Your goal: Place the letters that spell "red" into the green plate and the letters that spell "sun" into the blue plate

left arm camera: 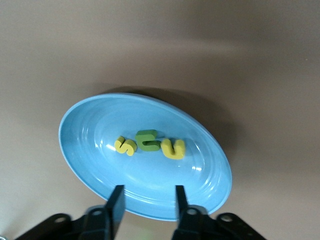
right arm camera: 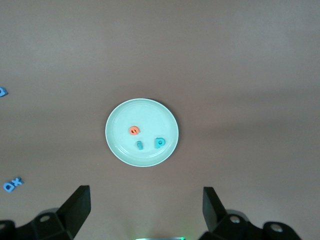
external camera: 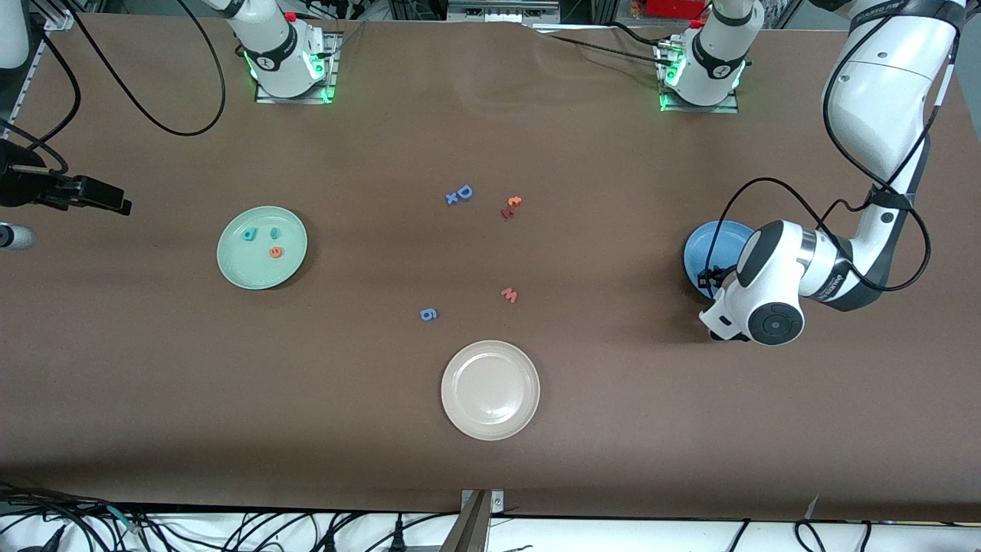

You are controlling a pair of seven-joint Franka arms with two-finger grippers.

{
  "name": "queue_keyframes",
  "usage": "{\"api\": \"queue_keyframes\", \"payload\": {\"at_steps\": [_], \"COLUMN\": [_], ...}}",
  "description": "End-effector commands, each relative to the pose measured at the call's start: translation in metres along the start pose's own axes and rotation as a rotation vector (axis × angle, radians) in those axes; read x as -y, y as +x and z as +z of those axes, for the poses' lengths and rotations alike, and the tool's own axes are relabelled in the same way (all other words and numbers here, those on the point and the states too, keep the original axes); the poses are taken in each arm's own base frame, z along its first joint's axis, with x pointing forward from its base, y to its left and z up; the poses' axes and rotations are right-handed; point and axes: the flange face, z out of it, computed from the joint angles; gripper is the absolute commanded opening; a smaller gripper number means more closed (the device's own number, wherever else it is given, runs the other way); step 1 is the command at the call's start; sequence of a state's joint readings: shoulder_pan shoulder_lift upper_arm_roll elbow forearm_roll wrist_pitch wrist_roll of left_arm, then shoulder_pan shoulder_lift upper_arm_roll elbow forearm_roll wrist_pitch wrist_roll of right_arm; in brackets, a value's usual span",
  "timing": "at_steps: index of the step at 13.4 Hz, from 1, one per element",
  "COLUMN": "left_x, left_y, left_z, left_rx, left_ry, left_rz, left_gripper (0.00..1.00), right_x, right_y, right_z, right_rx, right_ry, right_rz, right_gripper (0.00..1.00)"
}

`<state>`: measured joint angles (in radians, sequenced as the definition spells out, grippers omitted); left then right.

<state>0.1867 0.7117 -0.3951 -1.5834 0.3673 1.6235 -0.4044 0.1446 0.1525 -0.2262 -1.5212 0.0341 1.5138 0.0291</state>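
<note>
The left hand (left arm camera: 146, 202) hangs part-open and empty over the round blue plate (left arm camera: 90, 165) holding yellow "s" (left arm camera: 125, 145), green "n" (left arm camera: 147, 140), yellow "u" (left arm camera: 174, 148); lift straight up. The right hand (right arm camera: 145, 207), wide open and empty, waits high above the mint-green plate (right arm camera: 165, 120).

This is a robotics lab bench, not a home or shop. A wide table (external camera: 490, 429) under a plain brown cover fills the scene, with two white robot arms bolted to metal base plates along its top edge, each base (external camera: 290, 73) ringed with green status lights. Black cables (external camera: 138, 107) trail loosely over the cover from the arms, and more wiring lies bundled along the edge nearest the front camera. The black right gripper (external camera: 54, 192) juts in at the right arm's end of the table, and aluminium framing (external camera: 475, 521) pokes up at the near edge. Small foam letters (external camera: 460, 194) and plain plates (external camera: 490, 389) are laid out like test props.
</note>
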Motion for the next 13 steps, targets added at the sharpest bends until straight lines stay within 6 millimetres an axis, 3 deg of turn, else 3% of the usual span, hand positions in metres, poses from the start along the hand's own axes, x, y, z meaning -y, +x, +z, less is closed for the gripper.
{"api": "queue_keyframes", "payload": {"at_steps": [1, 8, 10, 11, 13], "left_x": [0.006, 0.026, 0.058, 0.071, 0.099], "left_y": [-0.004, -0.007, -0.005, -0.019, -0.05], "left_z": [-0.007, -0.027, -0.033, -0.052, -0.064], "left_rx": [0.011, -0.013, -0.028, -0.061, -0.087], "left_ry": [-0.012, -0.04, -0.08, -0.101, -0.172], "left_rz": [0.019, -0.012, -0.059, -0.048, 0.015], "left_gripper": [1.0, 1.0, 1.0, 1.0, 1.0], "right_x": [0.01, 0.012, 0.013, 0.013, 0.014], "right_y": [0.001, 0.001, 0.001, 0.001, 0.002], "right_z": [0.003, 0.005, 0.003, 0.003, 0.003], "right_rx": [-0.013, -0.011, -0.015, -0.015, -0.018], "right_ry": [-0.016, -0.027, -0.025, -0.022, -0.018], "right_rz": [0.025, 0.032, 0.032, 0.032, 0.033], "right_gripper": [0.99, 0.99, 0.99, 0.99, 0.99]}}
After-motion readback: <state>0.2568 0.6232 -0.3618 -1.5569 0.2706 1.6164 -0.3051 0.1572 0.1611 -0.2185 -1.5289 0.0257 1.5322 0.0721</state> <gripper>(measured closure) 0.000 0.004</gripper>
